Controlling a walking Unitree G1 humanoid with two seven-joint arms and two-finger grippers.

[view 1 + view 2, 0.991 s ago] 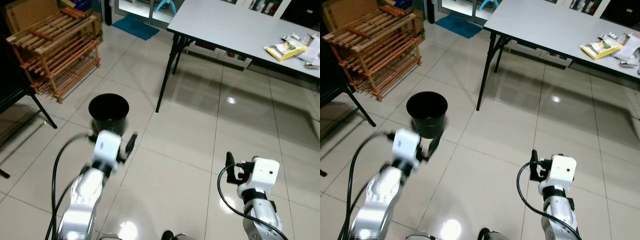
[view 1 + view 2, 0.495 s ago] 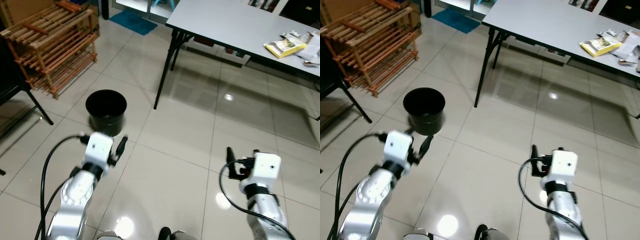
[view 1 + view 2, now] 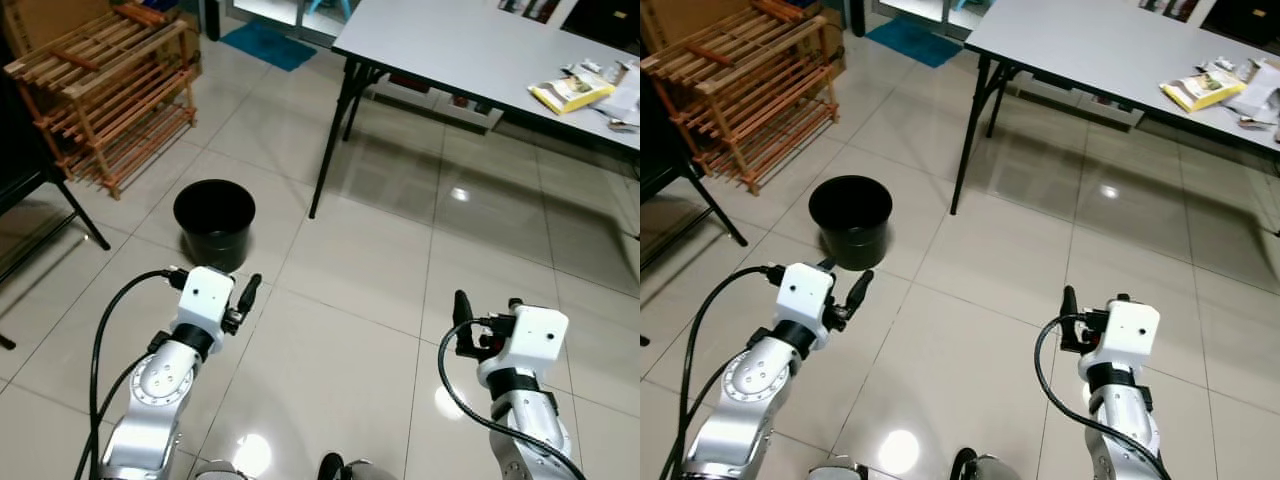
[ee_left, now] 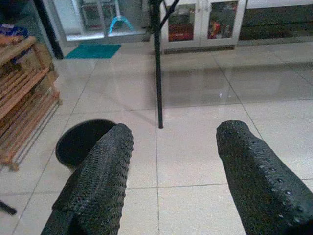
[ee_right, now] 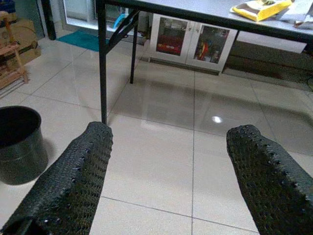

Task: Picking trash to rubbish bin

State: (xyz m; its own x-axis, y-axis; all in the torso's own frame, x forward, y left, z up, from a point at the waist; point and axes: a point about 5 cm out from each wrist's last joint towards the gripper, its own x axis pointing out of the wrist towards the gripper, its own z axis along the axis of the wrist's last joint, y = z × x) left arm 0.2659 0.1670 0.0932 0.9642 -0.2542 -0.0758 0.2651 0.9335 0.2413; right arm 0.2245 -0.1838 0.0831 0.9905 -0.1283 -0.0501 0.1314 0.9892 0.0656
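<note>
Both the left gripper (image 4: pixel 171 181) and right gripper (image 5: pixel 168 181) hang spread and empty, while the yellow packet (image 3: pixel 570 95), likely light, crinkly trash best pinched at an edge, lies on the table (image 3: pixel 450 45), well apart from the bin (image 3: pixel 214 222).

We can read no text, label, brand, number or sign anywhere. The yellow packet (image 3: pixel 571 95) on the grey table (image 3: pixel 450 45), in the upper right of the frame, carries some printing, but it is too small and blurred for us to make out any letters.
</note>
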